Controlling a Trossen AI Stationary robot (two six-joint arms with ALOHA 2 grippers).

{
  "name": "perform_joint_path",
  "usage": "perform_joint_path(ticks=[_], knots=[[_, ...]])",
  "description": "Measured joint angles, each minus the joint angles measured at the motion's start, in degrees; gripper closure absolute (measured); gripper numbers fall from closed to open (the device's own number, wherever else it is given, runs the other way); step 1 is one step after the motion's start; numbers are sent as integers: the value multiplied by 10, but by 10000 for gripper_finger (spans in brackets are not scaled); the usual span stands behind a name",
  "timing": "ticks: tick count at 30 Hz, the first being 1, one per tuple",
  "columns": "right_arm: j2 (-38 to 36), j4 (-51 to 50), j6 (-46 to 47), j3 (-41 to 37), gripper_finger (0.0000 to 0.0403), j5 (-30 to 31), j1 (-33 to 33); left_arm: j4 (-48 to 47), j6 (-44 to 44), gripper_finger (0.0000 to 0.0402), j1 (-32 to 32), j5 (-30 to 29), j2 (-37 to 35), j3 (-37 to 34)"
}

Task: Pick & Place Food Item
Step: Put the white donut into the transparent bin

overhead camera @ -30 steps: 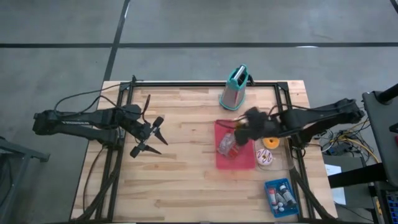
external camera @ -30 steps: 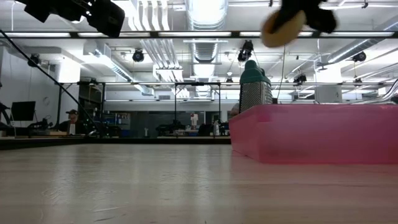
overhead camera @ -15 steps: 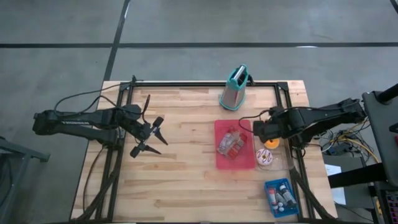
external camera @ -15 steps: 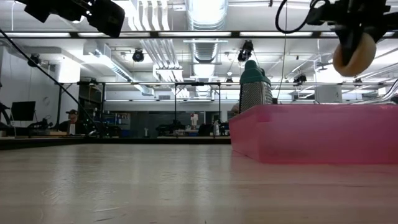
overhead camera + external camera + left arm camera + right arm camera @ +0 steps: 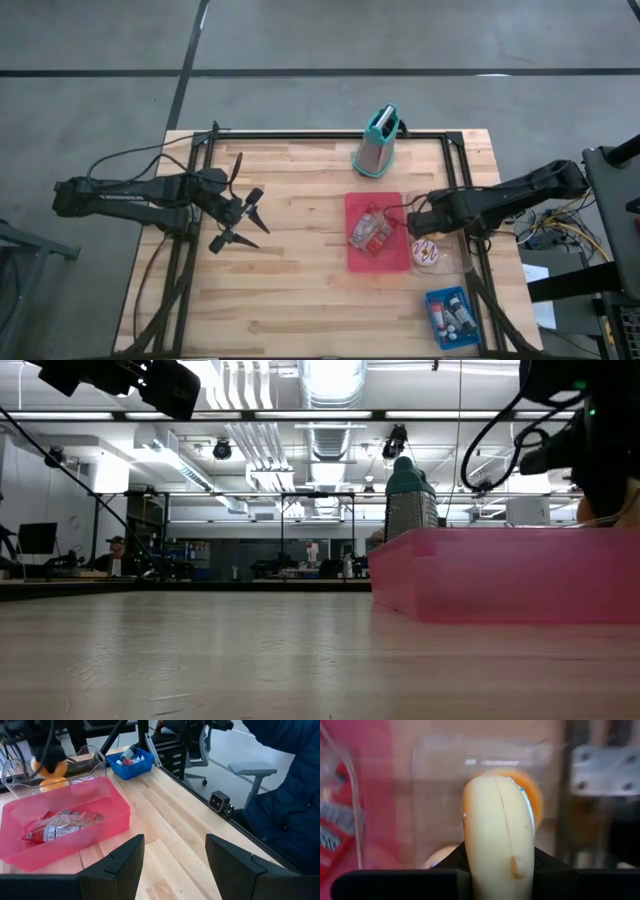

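Observation:
My right gripper (image 5: 418, 224) is shut on a pale yellow round food piece (image 5: 497, 827), over the clear container (image 5: 447, 262) just right of the pink bin (image 5: 352, 262). The left wrist view shows the piece (image 5: 47, 766) hanging above an orange piece (image 5: 54, 784) that lies in the container. The pink bin holds red snack packets (image 5: 370, 233), which lie on its floor. My left gripper (image 5: 243, 217) is open and empty over the table's left half. My right gripper pinches the food piece between its two fingers (image 5: 445, 872), one on each broad side near its upper edge. The fingers point down from above. The piece stands on edge and is lifted clear, above the container.
A teal-topped grater (image 5: 377, 143) stands at the far edge. A blue basket (image 5: 450, 315) with small bottles sits at the near right corner. A person in a dark blue jacket (image 5: 285, 795) sits beyond the table's edge. Bare wood lies between the arms.
My right gripper has carried the food piece from above the pink bin toward the table's right edge and down, to over the clear container. It has stayed shut on the piece.

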Motion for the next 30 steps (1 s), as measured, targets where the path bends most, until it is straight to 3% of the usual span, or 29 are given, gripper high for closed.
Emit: perform_joint_path(ticks=[7, 30], knots=[[1, 52, -30, -43, 332, -14, 0, 0, 0, 183, 0, 0, 0, 0], [1, 52, -43, -39, 174, -13, 1, 0, 0, 183, 0, 0, 0, 0]])
